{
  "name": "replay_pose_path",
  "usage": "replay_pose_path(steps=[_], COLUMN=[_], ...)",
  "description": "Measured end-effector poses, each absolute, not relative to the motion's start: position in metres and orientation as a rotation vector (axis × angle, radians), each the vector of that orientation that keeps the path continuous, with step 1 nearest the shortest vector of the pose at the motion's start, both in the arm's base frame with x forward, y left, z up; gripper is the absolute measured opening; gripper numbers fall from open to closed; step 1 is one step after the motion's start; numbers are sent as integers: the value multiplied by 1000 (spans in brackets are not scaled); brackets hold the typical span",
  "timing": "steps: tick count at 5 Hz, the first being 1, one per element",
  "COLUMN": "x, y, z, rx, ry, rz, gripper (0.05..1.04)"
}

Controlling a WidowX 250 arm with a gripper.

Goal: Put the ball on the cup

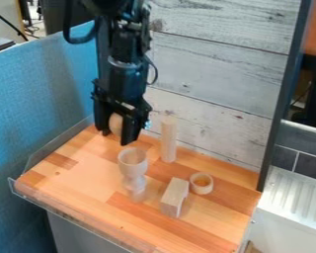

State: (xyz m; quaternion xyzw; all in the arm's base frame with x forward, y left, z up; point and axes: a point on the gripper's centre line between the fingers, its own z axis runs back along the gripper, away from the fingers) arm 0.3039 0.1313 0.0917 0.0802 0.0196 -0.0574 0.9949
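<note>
the ball [116, 123] is clamped between the fingers of the gripper [118, 136], so the grasp looks done, leaving the carry toward five o'clock to the upright cup [133, 162], then the lowering and the letting go.

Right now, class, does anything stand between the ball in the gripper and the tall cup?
Nothing visible stands between the ball and the tall cup. The upright wooden post stands off to the picture's right of both.
</note>
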Motion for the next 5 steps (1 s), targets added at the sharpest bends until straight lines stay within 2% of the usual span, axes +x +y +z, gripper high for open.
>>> replay_pose_path(steps=[2, 5], x=[312, 325], y=[137, 132], z=[64, 51], rx=[179, 195], ry=[64, 75], rz=[-105, -99], gripper=[788, 789])
